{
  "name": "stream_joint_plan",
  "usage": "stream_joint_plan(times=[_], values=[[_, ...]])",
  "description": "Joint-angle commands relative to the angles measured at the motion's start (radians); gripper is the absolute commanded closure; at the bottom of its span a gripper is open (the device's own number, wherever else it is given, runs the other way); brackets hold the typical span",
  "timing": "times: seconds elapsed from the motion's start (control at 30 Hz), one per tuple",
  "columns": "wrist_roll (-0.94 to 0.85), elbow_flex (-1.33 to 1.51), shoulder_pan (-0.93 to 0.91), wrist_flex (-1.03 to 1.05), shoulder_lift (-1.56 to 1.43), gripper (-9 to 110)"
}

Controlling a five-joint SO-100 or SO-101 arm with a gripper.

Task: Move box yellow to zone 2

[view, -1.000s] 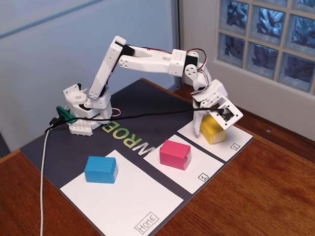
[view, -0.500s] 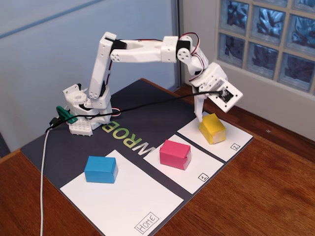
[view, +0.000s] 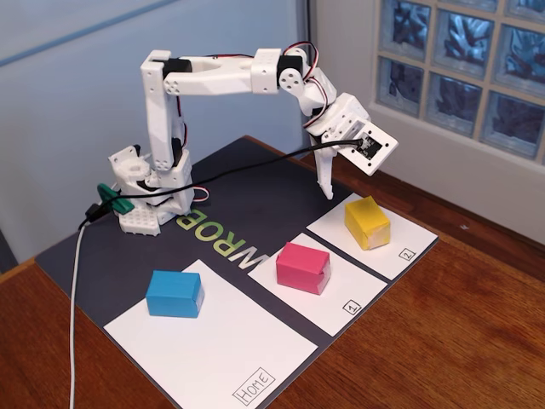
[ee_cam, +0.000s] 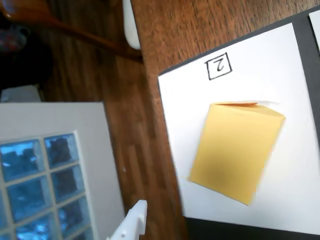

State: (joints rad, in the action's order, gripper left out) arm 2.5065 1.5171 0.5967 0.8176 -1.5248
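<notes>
Gripper (view: 327,189) hangs empty above and behind box yellow (view: 367,222) on zone 2 (view: 400,243), jaw spread unclear; you risk nudging it if you dip.

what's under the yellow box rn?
The small yellow folded-paper box sits on the white paper sheet marked "2", lying wholly within its edges in the wrist view. The sheet area beneath the box is covered.
</notes>
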Motion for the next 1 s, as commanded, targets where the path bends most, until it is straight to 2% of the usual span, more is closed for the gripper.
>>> stream_joint_plan(times=[0.0, 0.17, 0.37, 0.6, 0.83, 0.97], values=[[-0.210, 0.083, -0.069, -0.009, -0.181, 64], [-0.368, 0.196, -0.179, -0.005, -0.298, 77], [-0.580, 0.330, -0.305, 0.054, -0.449, 101], [-0.779, 0.537, -0.411, 0.087, -0.666, 102], [-0.922, 0.845, -0.477, 0.089, -0.979, 102], [-0.974, 0.928, -0.529, 0.161, -1.085, 102]])
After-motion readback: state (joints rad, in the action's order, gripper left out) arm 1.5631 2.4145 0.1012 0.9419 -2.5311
